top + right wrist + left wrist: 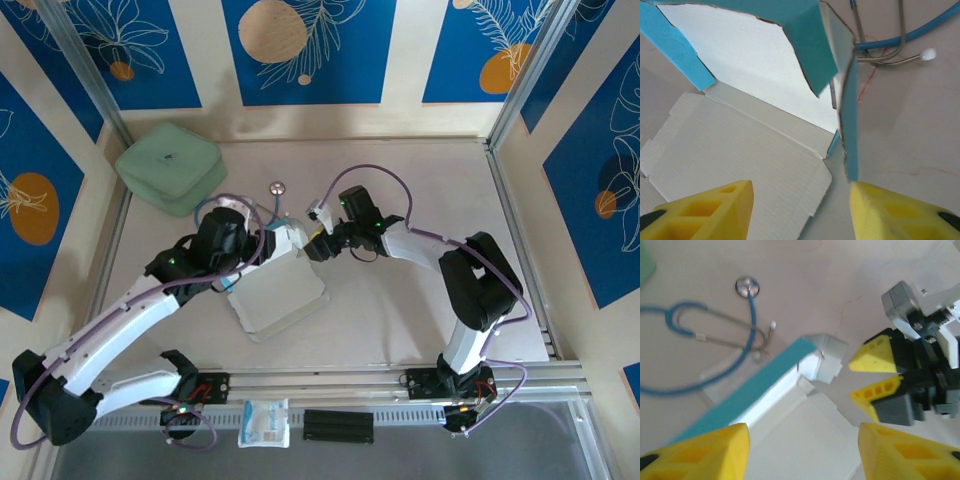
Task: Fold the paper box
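The paper box point(278, 297) lies partly unfolded at the table's middle, white inside face up, its far walls raised near both grippers. My left gripper point(268, 250) hovers open over its far left part; in the left wrist view my left gripper point(802, 455) has the white panel point(805, 437) between its yellow fingers, with the teal wall point(752, 392) beyond. My right gripper point(312, 245) stands open at the box's far right corner. In the right wrist view my right gripper point(800, 210) frames the white panel point(735, 150), and a standing teal flap point(850, 125) ends just above its right finger point(900, 215).
A mint-green rounded case point(170, 168) sits at the back left. A blue stethoscope point(277, 190) point(747, 287) lies just behind the box. A clear plastic packet point(264, 420) and a black block point(338, 425) rest on the front rail.
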Motion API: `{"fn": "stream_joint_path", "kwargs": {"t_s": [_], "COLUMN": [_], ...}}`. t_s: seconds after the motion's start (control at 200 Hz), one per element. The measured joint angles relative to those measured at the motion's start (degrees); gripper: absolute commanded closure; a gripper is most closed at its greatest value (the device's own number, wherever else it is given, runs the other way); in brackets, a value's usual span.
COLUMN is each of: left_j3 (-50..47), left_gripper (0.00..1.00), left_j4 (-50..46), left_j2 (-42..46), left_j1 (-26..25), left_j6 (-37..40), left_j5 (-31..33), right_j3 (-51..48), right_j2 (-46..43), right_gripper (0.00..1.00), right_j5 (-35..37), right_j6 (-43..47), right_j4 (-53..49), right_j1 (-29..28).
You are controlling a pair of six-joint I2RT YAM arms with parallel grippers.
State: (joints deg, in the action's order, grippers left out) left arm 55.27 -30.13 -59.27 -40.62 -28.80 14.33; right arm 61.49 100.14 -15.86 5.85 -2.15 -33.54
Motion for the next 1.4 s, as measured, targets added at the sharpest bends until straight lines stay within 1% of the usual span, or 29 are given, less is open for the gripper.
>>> {"fn": "stream_joint_path", "kwargs": {"t_s": [0.065, 0.09, 0.115, 0.16, 0.21, 0.33, 0.405, 0.495, 0.55, 0.635, 0.74, 0.81, 0.93, 1.005, 1.146, 1.301, 1.401], "left_j3": [-0.68, -0.96, -1.25, -1.62, -1.88, -2.25, -2.43, -2.56, -2.89, -3.54, -4.02, -3.98, -3.02, -1.81, -1.44, -1.09, -0.33], "left_gripper": [0.48, 0.50, 0.52, 0.55, 0.57, 0.62, 0.66, 0.70, 0.72, 0.79, 0.89, 1.00, 1.00, 1.00, 1.00, 1.00, 1.00], "left_j4": [-2.45, -3.08, -3.80, -4.70, -5.49, -5.92, -5.88, -4.76, -2.73, 1.36, 6.51, 9.14, 11.08, 12.48, 20.04, 28.76, 33.55], "left_j2": [0.28, 0.17, -0.09, -0.61, -1.77, -4.70, -5.77, -6.49, -7.04, -8.76, -12.74, -16.06, -21.86, -25.29, -28.94, -33.81, -38.51], "left_j1": [-2.40, -3.30, -4.04, -5.05, -6.01, -7.32, -7.45, -7.48, -7.52, -7.54, -7.52, -7.52, -7.52, -7.43, -7.50, -8.17, -8.74], "left_j6": [-4.90, -6.27, -7.85, -9.40, -11.41, -13.20, -13.70, -13.68, -13.25, -12.00, -10.62, -9.84, -8.59, -8.13, -6.73, -6.67, -6.86], "left_j5": [2.01, 2.75, 3.48, 4.61, 5.77, 7.21, 7.30, 6.97, 5.97, 3.37, 1.03, 0.11, -0.94, -3.19, -11.91, -20.59, -25.33], "right_j3": [1.81, 2.75, 3.50, 4.81, 5.88, 6.43, 6.43, 5.68, 4.46, 1.01, -2.93, -3.93, -5.09, -5.81, -8.11, -10.58, -10.93], "right_j2": [1.66, 2.58, 3.43, 5.05, 6.43, 7.41, 7.39, 6.97, 5.90, 2.67, -1.46, -3.13, -5.60, -7.15, -10.25, -11.87, -11.85], "right_gripper": [0.55, 0.58, 0.63, 0.74, 0.83, 1.00, 1.00, 1.00, 1.00, 1.00, 1.00, 1.00, 1.00, 1.00, 1.00, 1.00, 1.00], "right_j5": [2.19, 3.06, 3.80, 5.44, 6.73, 8.81, 10.16, 14.16, 17.31, 21.38, 26.03, 29.20, 33.53, 35.82, 39.80, 41.48, 42.36], "right_j6": [-0.50, -0.79, -0.70, -1.11, -1.07, -1.84, -2.75, -4.39, -5.60, -6.93, -7.87, -8.04, -8.11, -8.74, -10.99, -15.45, -18.25], "right_j4": [-0.02, 0.04, 0.20, 0.72, 1.01, 1.38, 1.90, 2.62, 3.06, 3.45, 2.67, 1.81, 0.22, -0.83, -2.16, -2.21, -2.60], "right_j1": [-0.44, -0.42, -0.39, -0.33, -0.33, -0.57, -1.18, -2.40, -3.28, -4.35, -5.01, -4.90, -4.24, -3.34, -0.50, 3.04, 3.72]}}
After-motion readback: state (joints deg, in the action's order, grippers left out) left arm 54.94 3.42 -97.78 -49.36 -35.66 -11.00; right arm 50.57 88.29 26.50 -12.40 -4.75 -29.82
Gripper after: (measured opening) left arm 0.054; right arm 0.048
